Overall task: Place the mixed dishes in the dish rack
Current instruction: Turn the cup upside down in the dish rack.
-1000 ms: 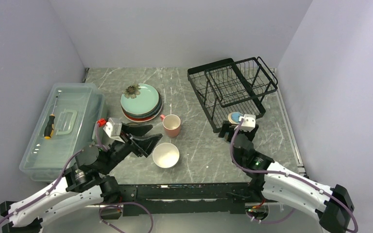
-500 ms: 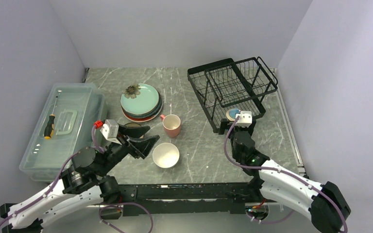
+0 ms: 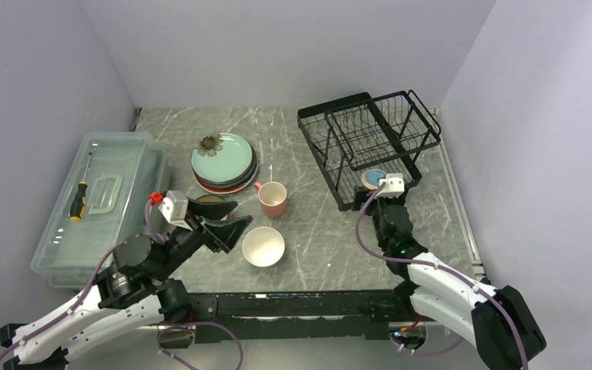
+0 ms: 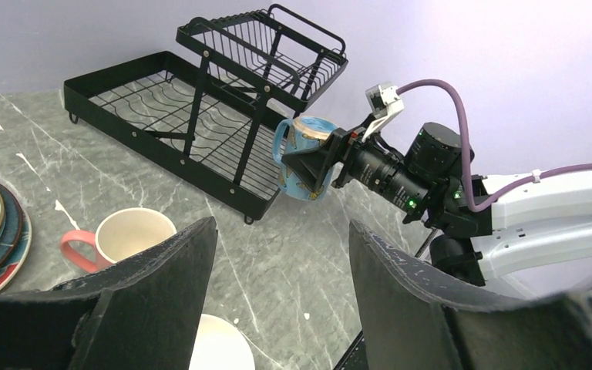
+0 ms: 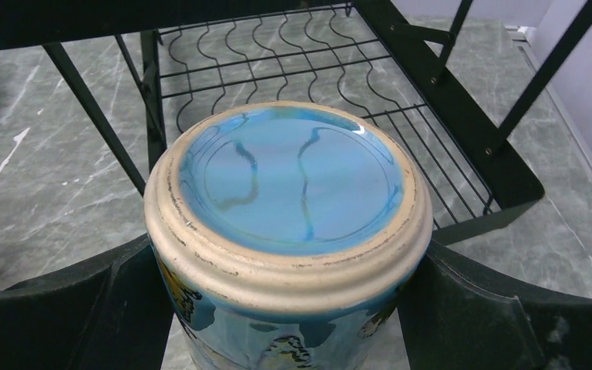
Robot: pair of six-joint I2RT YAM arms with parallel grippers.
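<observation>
My right gripper (image 3: pixel 378 187) is shut on the blue mug (image 3: pixel 371 179). It holds the mug bottom-up, well above the table at the front edge of the black wire dish rack (image 3: pixel 370 139). In the right wrist view the mug's base (image 5: pixel 289 185) sits between the fingers, with the rack's wavy dividers (image 5: pixel 293 62) just behind. My left gripper (image 3: pixel 227 220) is open and empty above the white bowl (image 3: pixel 264 246). The pink mug (image 3: pixel 273 198) stands beside the plate stack (image 3: pixel 223 160), which has the mint-green flower plate on top. The brown bowl (image 3: pixel 210 202) is partly hidden behind my left gripper.
A clear plastic box (image 3: pixel 123 166) with a screwdriver (image 3: pixel 79 202) on its lid stands at the left. Grey walls close in the table on the left, back and right. The rack's raised basket tier (image 3: pixel 389 116) hangs over its far half.
My right gripper has carried the blue mug away from me, up to the rack's front edge. My left gripper has shifted slightly and stays open.
</observation>
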